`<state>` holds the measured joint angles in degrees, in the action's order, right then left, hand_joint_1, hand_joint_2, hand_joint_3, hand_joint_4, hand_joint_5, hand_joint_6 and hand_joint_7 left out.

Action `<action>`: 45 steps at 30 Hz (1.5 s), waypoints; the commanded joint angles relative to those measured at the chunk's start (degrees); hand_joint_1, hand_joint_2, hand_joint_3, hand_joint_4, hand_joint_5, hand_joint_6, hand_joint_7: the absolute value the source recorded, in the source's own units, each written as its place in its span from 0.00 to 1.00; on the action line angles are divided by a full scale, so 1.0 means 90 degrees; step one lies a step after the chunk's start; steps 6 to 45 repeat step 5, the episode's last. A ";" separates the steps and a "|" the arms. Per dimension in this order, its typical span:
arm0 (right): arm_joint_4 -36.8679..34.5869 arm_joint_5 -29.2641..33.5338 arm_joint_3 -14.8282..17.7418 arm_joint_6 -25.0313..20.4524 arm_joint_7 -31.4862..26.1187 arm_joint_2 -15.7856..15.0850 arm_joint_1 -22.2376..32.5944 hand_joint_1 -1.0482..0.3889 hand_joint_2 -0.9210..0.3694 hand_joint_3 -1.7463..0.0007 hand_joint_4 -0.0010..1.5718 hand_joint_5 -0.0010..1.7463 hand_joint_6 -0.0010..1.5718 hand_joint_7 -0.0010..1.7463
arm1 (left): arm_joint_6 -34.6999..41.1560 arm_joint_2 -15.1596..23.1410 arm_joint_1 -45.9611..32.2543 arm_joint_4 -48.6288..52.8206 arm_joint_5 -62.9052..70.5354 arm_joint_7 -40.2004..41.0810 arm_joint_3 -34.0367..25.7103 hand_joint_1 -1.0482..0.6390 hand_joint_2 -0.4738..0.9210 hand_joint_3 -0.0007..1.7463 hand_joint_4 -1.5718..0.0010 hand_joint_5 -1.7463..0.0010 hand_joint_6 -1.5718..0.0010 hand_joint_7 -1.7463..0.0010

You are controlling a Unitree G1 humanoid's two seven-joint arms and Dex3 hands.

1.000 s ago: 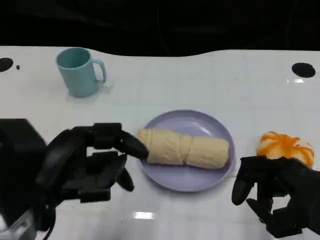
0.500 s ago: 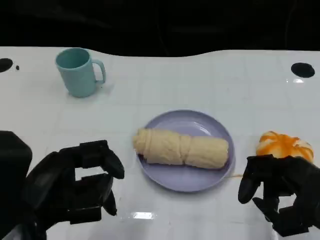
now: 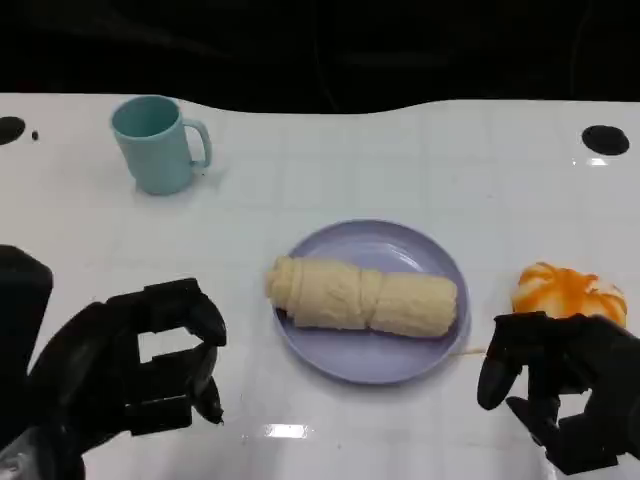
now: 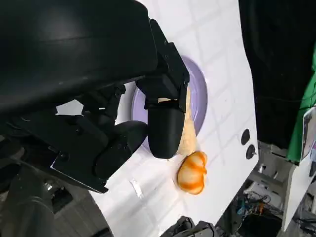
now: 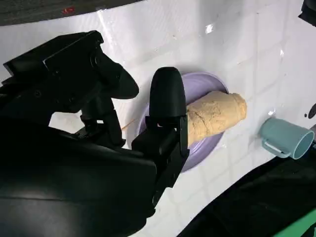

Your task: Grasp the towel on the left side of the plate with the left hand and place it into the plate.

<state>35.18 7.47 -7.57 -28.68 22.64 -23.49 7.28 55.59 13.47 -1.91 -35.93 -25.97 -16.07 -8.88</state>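
A rolled cream towel (image 3: 362,296) lies across the lavender plate (image 3: 375,352) at the table's middle; its left end juts a little past the rim. My left hand (image 3: 135,365) hovers low at the front left, well apart from the plate, fingers closed and holding nothing. My right hand (image 3: 560,385) sits at the front right, fingers closed, empty. In the left wrist view the left hand (image 4: 113,128) partly hides the plate (image 4: 197,94) and the towel (image 4: 186,133). In the right wrist view the towel (image 5: 215,117) lies in the plate (image 5: 200,148) past the right hand (image 5: 123,133).
A teal mug (image 3: 157,143) stands at the back left, also seen as the mug (image 5: 286,138). An orange-and-white bun-like object (image 3: 568,293) rests right of the plate, just beyond my right hand. The dark table edge runs along the back.
My left hand, already empty, closed its fingers and drew back toward the front left. The towel stays in the plate. My right hand barely moved.
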 commanded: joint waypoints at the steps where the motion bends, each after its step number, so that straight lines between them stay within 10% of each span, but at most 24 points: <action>1: 0.0002 -0.0098 0.0083 0.0060 0.0007 -0.0011 -0.0004 0.75 0.28 0.38 0.46 1.00 0.45 0.82 | -0.0128 0.0181 -0.0028 0.0060 -0.0034 -0.0047 0.0024 0.56 0.77 0.68 0.50 0.00 0.57 0.03; 45: 0.0014 -0.0088 0.0080 0.0052 0.0011 -0.0049 0.0008 0.75 0.28 0.38 0.46 1.00 0.45 0.82 | -0.0106 0.0199 -0.0026 0.0057 -0.0069 -0.0035 0.0045 0.56 0.77 0.68 0.50 0.00 0.57 0.03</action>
